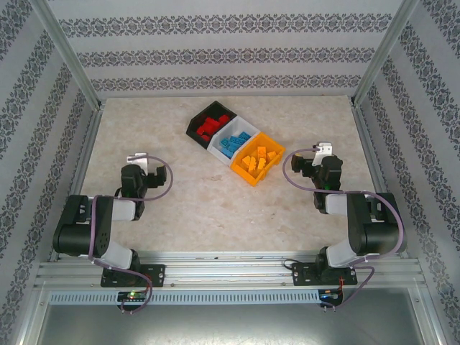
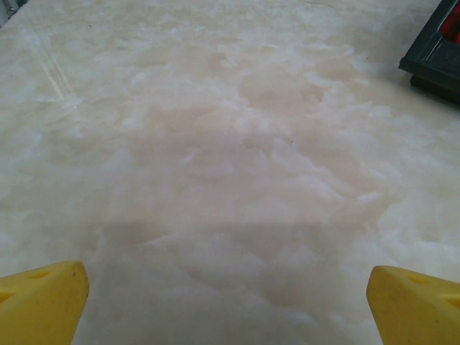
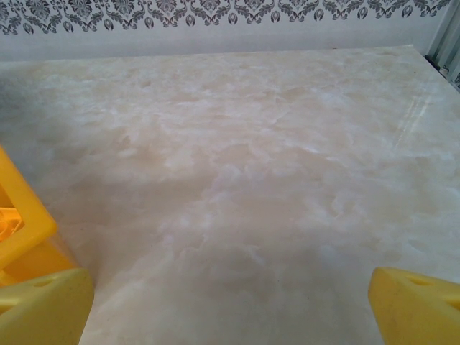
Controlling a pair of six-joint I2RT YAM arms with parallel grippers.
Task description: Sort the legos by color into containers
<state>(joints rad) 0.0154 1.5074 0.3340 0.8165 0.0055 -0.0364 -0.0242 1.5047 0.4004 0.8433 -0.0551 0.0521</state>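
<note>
Legos [image 1: 236, 143] lie sorted on the table [image 1: 215, 215]. The 3 joined containers [image 1: 217, 153] stand at its far middle, with red pieces in the black bin [image 1: 195, 129], blue in the white bin and orange in the yellow-orange bin [image 3: 21, 223]. The left gripper [image 2: 227, 284] and right gripper [image 3: 230, 295] hang low on either side, both spread wide and empty. Each brick looks light, rigid and slick, so pinch 1 across its 2 long flat sides.
</note>
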